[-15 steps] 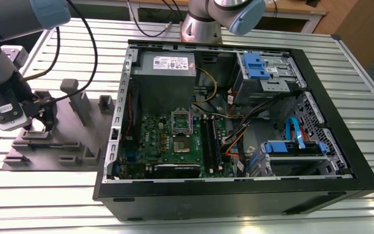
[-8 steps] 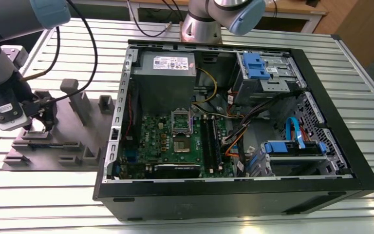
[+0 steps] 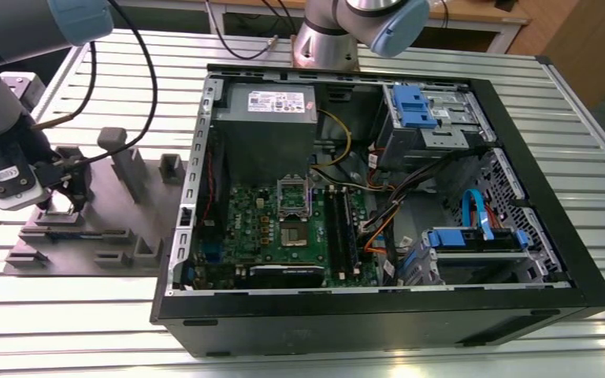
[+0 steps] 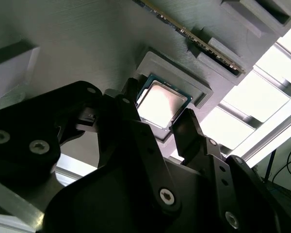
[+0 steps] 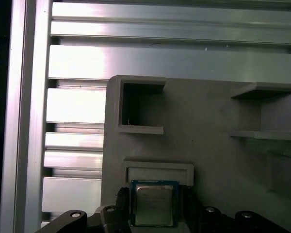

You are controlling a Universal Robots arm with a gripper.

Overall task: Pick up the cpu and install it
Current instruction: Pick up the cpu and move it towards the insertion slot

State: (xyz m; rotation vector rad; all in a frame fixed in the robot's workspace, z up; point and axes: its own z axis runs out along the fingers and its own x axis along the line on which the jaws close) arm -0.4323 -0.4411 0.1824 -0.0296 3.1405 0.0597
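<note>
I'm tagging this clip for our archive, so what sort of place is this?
Probably a robotics lab bench for computer assembly: an open desktop computer case lies on a slatted aluminium table, and the gripper hangs over the cpu seated in a grey parts fixture.

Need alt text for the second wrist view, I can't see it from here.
The robot's black hand is close over the small square silvery-grey cpu chip, which lies flat in a raised grey plastic pocket on a grey fixture plate. Bright metal table slats show beyond.
</note>
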